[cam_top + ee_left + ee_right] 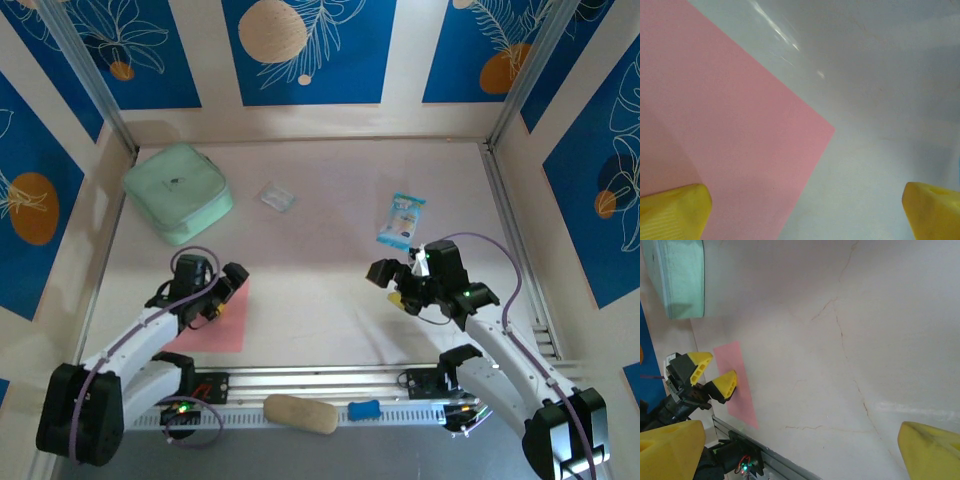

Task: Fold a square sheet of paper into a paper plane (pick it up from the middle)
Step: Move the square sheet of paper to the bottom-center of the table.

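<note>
Square sheet of paper lies flat on the desk, at 8 o'clock in the top view. Left pincer spread wide over the sheet's 1 o'clock corner; contact unclear. Right pincer at 4 o'clock, spread wide, empty, well apart from the sheet.

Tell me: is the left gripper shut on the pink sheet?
No, the fingers of the left gripper stand wide apart over the square sheet of paper on the table.
</note>
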